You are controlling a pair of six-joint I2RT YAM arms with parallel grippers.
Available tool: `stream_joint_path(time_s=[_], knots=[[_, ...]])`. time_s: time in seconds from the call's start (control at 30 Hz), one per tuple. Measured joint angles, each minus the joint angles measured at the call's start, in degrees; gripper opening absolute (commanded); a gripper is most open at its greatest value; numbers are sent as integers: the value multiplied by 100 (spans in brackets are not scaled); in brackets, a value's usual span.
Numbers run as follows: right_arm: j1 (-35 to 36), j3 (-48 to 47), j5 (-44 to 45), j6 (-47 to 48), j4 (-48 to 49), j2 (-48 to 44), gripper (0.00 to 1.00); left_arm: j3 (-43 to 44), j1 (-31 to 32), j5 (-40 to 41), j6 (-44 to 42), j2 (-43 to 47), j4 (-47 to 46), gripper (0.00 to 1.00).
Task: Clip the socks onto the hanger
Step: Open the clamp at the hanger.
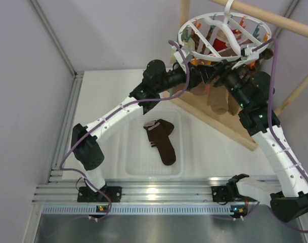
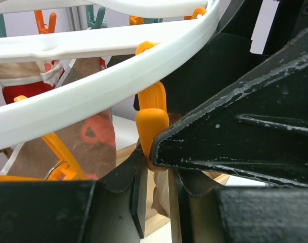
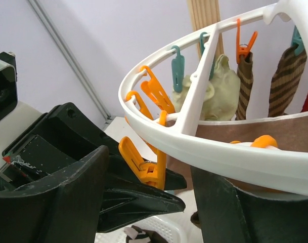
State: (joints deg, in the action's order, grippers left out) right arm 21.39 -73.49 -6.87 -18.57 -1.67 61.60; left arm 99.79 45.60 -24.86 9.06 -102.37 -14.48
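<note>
The hanger (image 1: 184, 43) is hanging over the table's far right corner, its ring partly hiding both grippers from above. The left gripper (image 2: 156, 172) is pinching an orange peg (image 2: 152, 119), whose lower end is disappearing between the narrowed fingers. The right gripper (image 3: 151, 177) is gaping wide just beside the rim. The socks (image 1: 161, 139) are lying overlapped in a white tray (image 1: 131, 152) by the near edge.

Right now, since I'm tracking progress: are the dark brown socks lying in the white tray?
Yes, the top view shows the dark brown socks lying together on the floor of the white tray.
</note>
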Motion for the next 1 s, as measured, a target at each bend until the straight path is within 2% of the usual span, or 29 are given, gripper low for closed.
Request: stream_joint_path(time_s=[0.2, 0.3, 0.4, 0.43, 0.47, 0.5, 0.53, 0.6, 0.7, 0.87, 1.0], knots=[[0, 0, -133, -157, 103, 55, 55, 50, 0, -136, 61, 0, 7, 0], [0, 0, -177, -249, 168, 79, 44, 61, 0, -197, 118, 0, 4, 0], [15, 0, -190, -328, 216, 125, 28, 68, -7, -269, 164, 0, 13, 0], [11, -2, -175, -350, 238, 142, 16, 72, -17, -282, 175, 0, 13, 0], [7, -2, -118, -319, 247, 160, 10, 72, -28, -308, 203, 0, 28, 0], [-17, -4, -98, -332, 260, 175, 4, 74, -48, -356, 238, 0, 57, 9], [-24, -7, -66, -326, 262, 186, 0, 74, -57, -372, 256, 0, 61, 15], [-28, -7, -9, -321, 245, 197, 0, 74, -81, -407, 273, 0, 105, 34], [-28, -11, -4, -407, 267, 201, 0, 2, -50, -568, 173, 57, 197, 46], [-81, -13, -33, -562, 286, 205, 0, -693, 22, -1016, -142, 623, 758, 58], [-129, -13, -72, -656, 282, 205, 0, -1246, -275, -1558, -739, 1438, 1738, 60]])
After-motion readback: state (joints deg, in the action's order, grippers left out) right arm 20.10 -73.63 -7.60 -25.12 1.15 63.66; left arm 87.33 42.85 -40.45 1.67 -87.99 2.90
